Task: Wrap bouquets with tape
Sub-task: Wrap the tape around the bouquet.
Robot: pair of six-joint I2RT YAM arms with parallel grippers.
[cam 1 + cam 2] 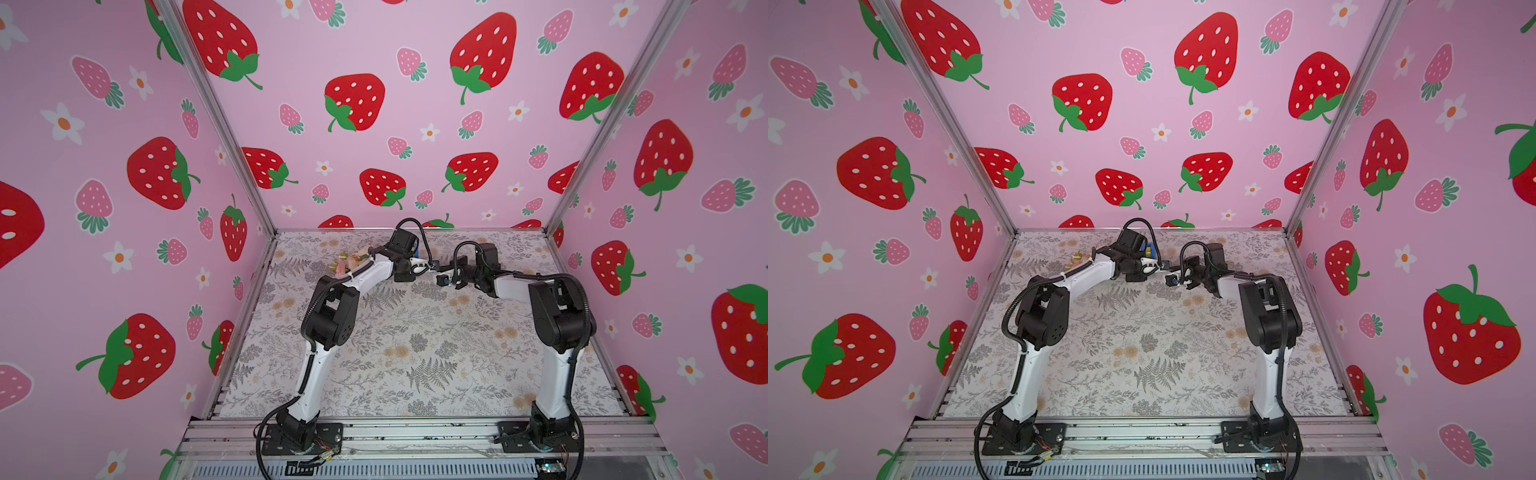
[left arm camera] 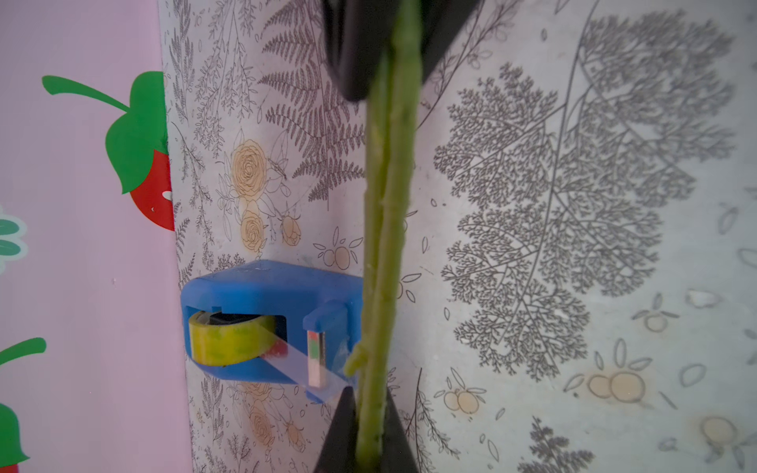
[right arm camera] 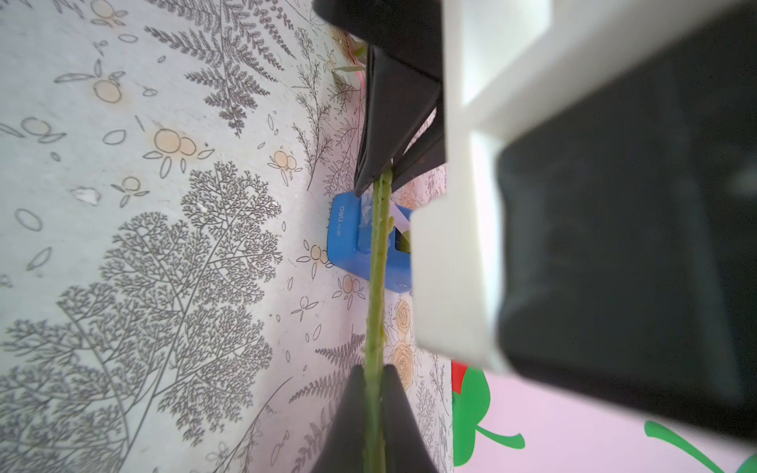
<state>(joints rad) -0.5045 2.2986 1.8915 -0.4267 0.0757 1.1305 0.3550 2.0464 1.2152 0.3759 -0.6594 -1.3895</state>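
At the far left of the table (image 1: 415,353), in a top view, lie the pink and cream heads of the bouquet (image 1: 349,262), partly hidden behind the left arm. From there the thin green stems (image 2: 387,204) run to the right, off the table surface, held in the air between the two arms.

The left gripper (image 2: 368,413) is closed tight on the stems, with almost no gap between its fingers. Behind the stems, close to the back wall, stands the blue dispenser (image 2: 262,286) with the yellowish tape (image 2: 227,340) in it. A clear strip of tape leads from the roll over the cutter towards the stems. I cannot tell if it already sticks to them.

Further right, the right gripper (image 3: 373,381) is also closed on the stems, a little along from the left one, so the stretch between them is free for the tape.

I judge the bouquet to be very light. The stems look thin and a bit springy, with small bumps, so they could twist or slip apart in a loose grip. The heads are soft and easy to crush. It is best to hold it on the bare stems, never on the flowers.

Count: one bouquet, with at least two stems seen side by side, one dispenser, one roll of tape, two grippers.
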